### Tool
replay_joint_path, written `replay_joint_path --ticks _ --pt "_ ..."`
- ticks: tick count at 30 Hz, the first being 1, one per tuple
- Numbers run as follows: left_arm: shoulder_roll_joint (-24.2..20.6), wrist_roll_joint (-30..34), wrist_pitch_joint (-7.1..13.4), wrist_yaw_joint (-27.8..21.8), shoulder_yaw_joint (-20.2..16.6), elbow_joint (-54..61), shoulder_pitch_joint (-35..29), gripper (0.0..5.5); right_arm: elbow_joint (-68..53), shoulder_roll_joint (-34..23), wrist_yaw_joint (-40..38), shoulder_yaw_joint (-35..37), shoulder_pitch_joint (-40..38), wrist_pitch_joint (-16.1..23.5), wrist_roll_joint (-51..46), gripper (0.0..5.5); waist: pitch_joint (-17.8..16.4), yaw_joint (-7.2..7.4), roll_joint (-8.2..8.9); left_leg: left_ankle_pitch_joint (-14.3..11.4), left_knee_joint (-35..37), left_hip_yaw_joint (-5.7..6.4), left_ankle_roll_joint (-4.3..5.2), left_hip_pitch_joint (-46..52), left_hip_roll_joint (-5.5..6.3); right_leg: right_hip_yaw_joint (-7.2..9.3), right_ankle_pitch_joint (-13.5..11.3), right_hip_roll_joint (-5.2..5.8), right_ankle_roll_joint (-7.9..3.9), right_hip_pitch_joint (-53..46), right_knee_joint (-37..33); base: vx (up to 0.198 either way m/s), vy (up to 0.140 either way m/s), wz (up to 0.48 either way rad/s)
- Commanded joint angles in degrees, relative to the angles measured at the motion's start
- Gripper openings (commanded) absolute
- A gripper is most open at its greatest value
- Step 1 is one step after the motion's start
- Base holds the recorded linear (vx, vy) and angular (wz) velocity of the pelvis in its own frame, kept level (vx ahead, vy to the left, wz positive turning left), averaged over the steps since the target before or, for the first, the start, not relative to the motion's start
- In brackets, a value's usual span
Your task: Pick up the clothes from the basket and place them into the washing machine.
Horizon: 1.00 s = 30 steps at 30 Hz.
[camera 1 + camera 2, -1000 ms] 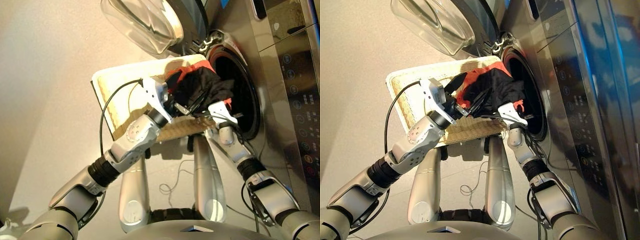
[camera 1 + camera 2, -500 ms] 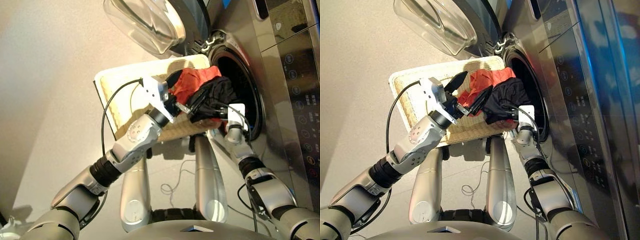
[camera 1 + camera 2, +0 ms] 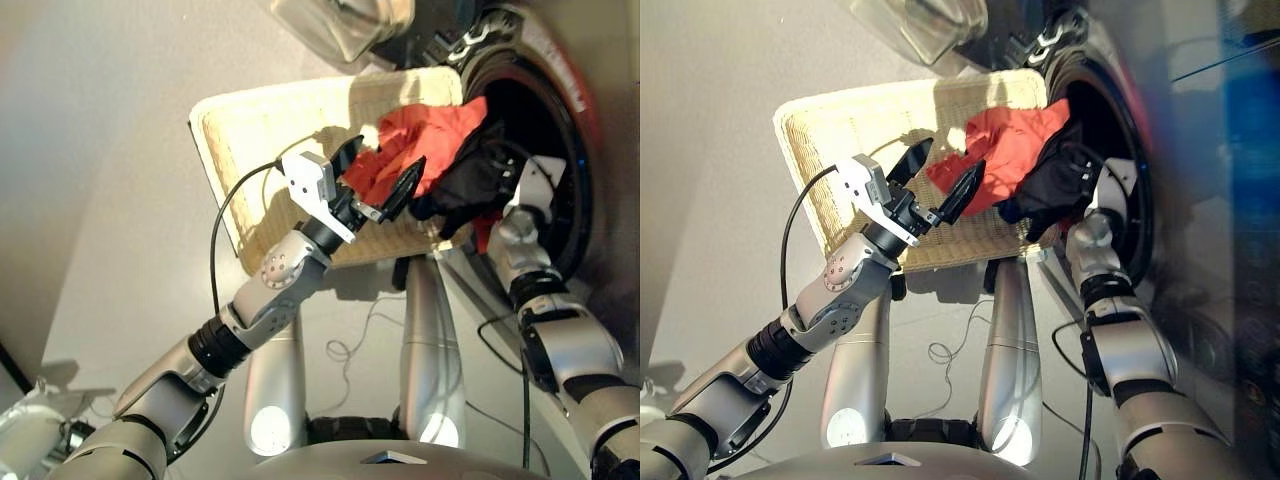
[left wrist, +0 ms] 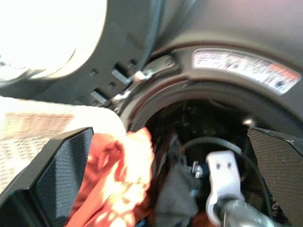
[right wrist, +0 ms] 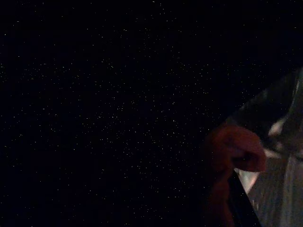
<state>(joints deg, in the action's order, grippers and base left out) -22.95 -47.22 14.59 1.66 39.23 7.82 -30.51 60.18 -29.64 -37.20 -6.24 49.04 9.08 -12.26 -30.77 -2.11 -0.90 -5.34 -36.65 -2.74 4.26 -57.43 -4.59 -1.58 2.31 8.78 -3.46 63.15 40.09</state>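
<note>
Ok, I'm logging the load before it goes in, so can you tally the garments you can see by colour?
Coral-red garment: 1
Black garment: 1
Navy blue: 1, partly in view
Total visible: at least 3, all at the basket edge by the washing machine porthole.

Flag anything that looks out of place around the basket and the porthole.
The coral-red garment lies half over the cream wicker basket's rim at the dark grey washing machine's porthole, not inside. The black garment bunches against the right gripper at the opening.
</note>
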Motion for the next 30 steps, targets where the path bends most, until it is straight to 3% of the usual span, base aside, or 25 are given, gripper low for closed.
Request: replay_joint_path --ticks 1,16,30 --pt "0.15 0.73 3.18 -0.42 -1.07 9.48 1.31 5.5 -0.55 -9.8 -3.94 0.06 2.31 1.45 -1.21 0.0 0.97 0.5 -3.62 -2.87 -4.45 -0.55 0.58 -1.7 -1.96 -2.58 2.61 0.27 -4.29 -2.56 -0.98 0.0 0.0 0.0" --pt "-1.35 0.25 3.21 1.92 -1.38 10.11 0.08 5.5 4.67 -16.38 -6.28 0.54 12.22 2.06 -9.12 0.0 0.97 0.71 -2.96 -4.21 -7.49 -0.97 0.4 -5.15 -2.43 -2.62 3.54 0.35 -4.4 1.46 1.93 0.0 0.0 0.0" --pt "-1.5 -0.3 2.23 4.37 -1.21 9.85 -0.85 5.5 12.46 -21.97 -11.64 7.58 12.15 4.39 -22.34 0.0 0.97 1.06 -3.48 -4.11 -6.35 -1.1 0.71 -3.88 -2.34 -2.81 3.84 0.5 -4.51 0.92 1.86 0.0 0.0 0.0"
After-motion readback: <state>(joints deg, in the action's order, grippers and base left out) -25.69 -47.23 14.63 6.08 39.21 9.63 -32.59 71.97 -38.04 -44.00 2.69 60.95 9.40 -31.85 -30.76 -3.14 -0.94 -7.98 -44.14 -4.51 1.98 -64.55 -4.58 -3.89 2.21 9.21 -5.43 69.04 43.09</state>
